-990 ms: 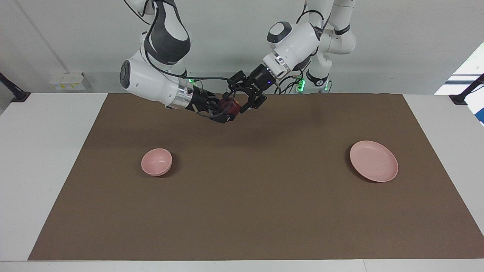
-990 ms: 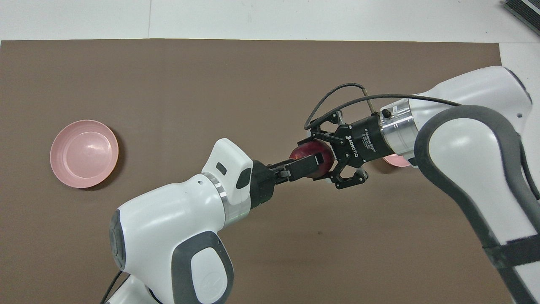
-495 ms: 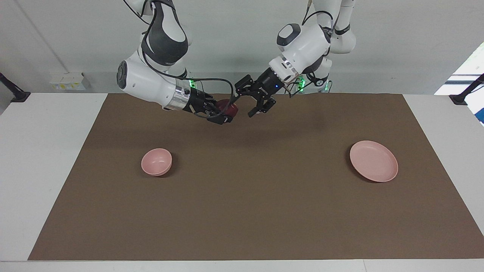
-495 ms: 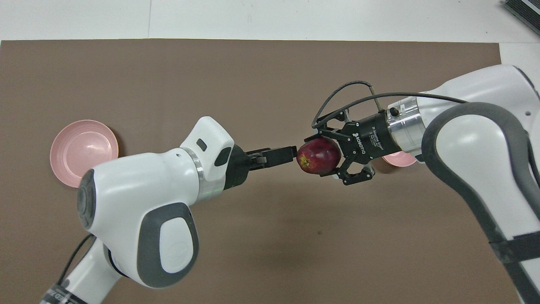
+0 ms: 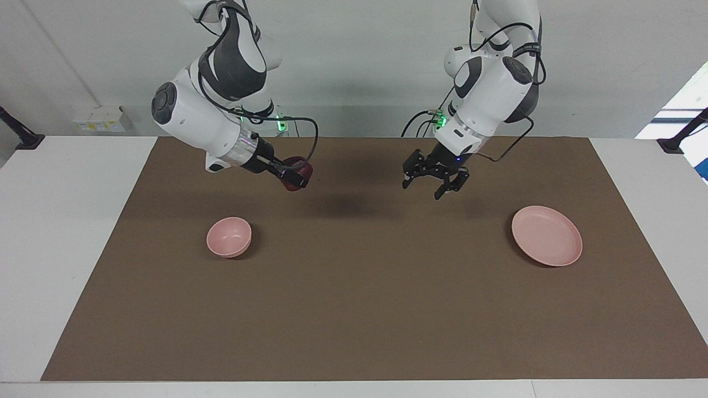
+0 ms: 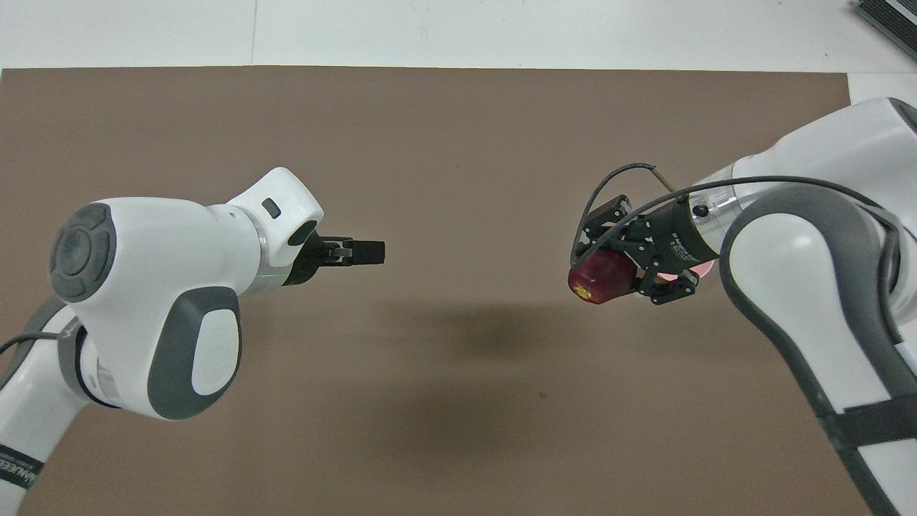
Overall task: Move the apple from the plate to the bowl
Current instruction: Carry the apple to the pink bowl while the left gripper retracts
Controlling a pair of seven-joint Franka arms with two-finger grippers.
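My right gripper [image 5: 295,176] is shut on the dark red apple [image 5: 299,165] and holds it in the air over the brown mat, close to the small pink bowl [image 5: 229,236]. In the overhead view the apple [image 6: 598,276] shows its yellowish patch, and the right gripper [image 6: 625,275] hides most of the bowl [image 6: 679,271]. The wide pink plate [image 5: 546,235] lies empty toward the left arm's end of the table. It is hidden under the left arm in the overhead view. My left gripper [image 5: 437,181] is open and empty, raised over the mat between the middle and the plate.
The brown mat [image 5: 365,309] covers most of the white table [image 5: 61,221]. Both arms hang over the half of the mat nearer to the robots.
The left gripper let go of the apple and drew back toward the plate's end. The right gripper carried the apple away from the middle toward the bowl and lowered a little.
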